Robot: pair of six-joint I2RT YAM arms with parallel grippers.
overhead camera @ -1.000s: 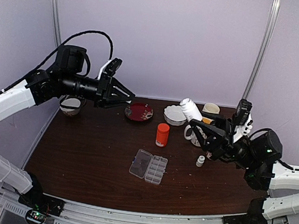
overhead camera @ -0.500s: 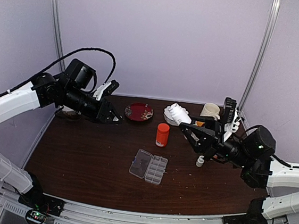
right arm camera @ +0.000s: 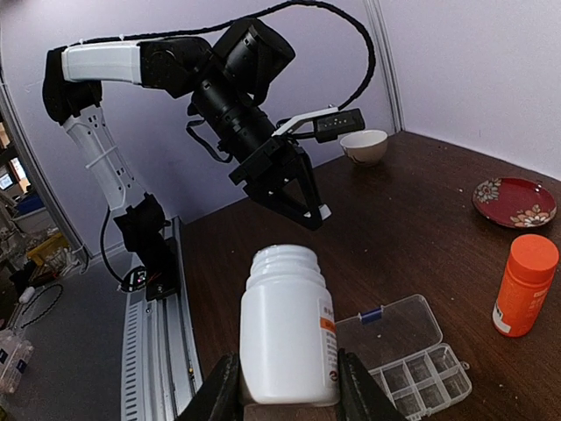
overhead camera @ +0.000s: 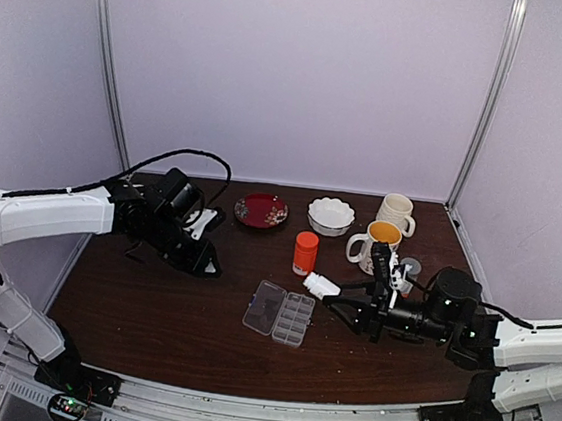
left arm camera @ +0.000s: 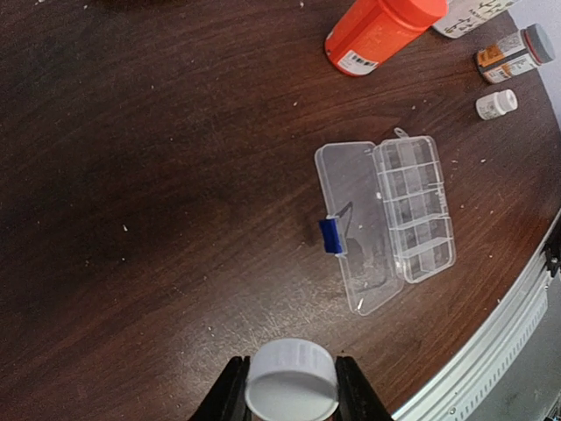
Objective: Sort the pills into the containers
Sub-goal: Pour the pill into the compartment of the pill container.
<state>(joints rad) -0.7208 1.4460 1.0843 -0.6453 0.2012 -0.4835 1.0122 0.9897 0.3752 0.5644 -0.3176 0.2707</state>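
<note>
My right gripper (overhead camera: 335, 294) (right arm camera: 287, 386) is shut on an uncapped white bottle (overhead camera: 320, 285) (right arm camera: 287, 338), which lies level just right of and above the clear pill organizer (overhead camera: 278, 313) (right arm camera: 408, 351). The organizer (left arm camera: 386, 219) lies open on the table with its lid folded to the left, and its containers (left arm camera: 416, 206) look empty. My left gripper (overhead camera: 209, 267) (left arm camera: 291, 390) hangs low over the left of the table, shut on the white bottle cap (left arm camera: 291, 386). The pills are hidden; the inside of the bottle cannot be seen.
An orange bottle (overhead camera: 305, 252) stands behind the organizer. A red plate (overhead camera: 261, 209), a white bowl (overhead camera: 331, 216) and two mugs (overhead camera: 399, 211) (overhead camera: 378, 243) sit at the back. A small white bottle (left arm camera: 496, 104) and a grey-capped one (left arm camera: 515, 54) lie to the right.
Both arms have come down from a raised pose. The right gripper carried the bottle down and left to the organizer and tipped it level. The left gripper sank toward the table with the cap.
</note>
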